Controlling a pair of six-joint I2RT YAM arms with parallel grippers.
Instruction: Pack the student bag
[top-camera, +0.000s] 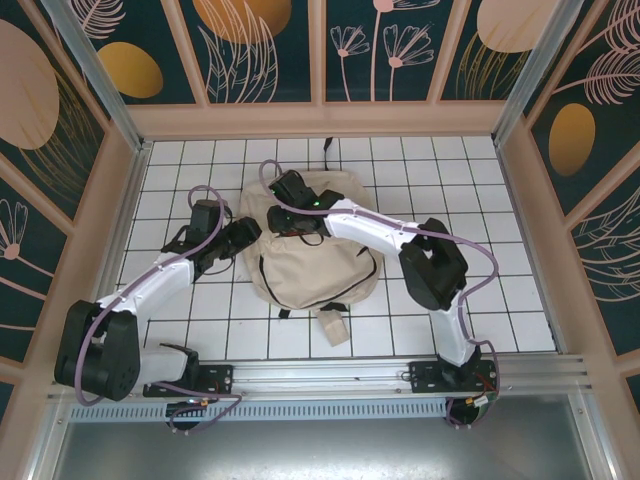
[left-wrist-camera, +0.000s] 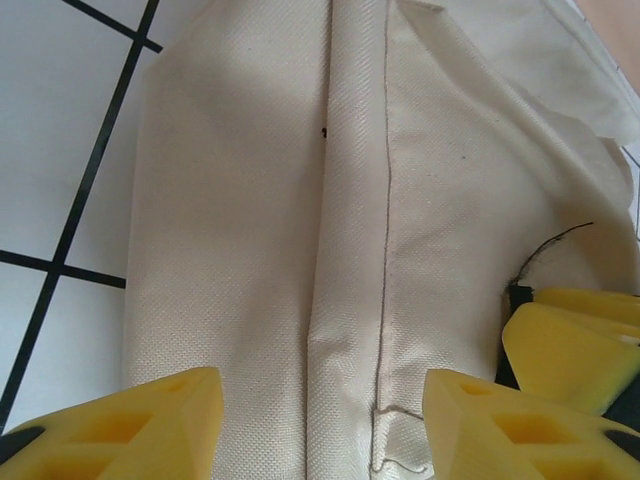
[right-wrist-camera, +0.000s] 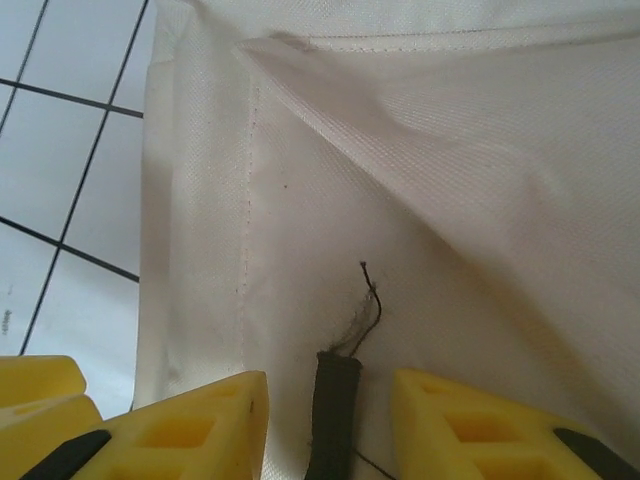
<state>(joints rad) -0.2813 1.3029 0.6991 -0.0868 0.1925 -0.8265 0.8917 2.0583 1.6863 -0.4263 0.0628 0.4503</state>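
Observation:
The student bag (top-camera: 310, 262), a beige fabric backpack, lies flat in the middle of the tiled table. My left gripper (top-camera: 250, 232) is at the bag's left edge. In the left wrist view it (left-wrist-camera: 322, 400) stands open, its yellow fingers (left-wrist-camera: 150, 425) astride a stitched fold of the bag's cloth (left-wrist-camera: 345, 250). My right gripper (top-camera: 287, 216) hangs over the bag's upper left corner. In the right wrist view it (right-wrist-camera: 329, 385) is open, and a frayed black strap end (right-wrist-camera: 335, 420) lies between the fingers with a gap on each side.
The white tiled table (top-camera: 470, 190) has wooden walls on three sides and a metal rail (top-camera: 330, 375) at the near edge. A beige strap tab (top-camera: 333, 326) sticks out from the bag's near side. A black loop (top-camera: 326, 150) lies beyond its far end.

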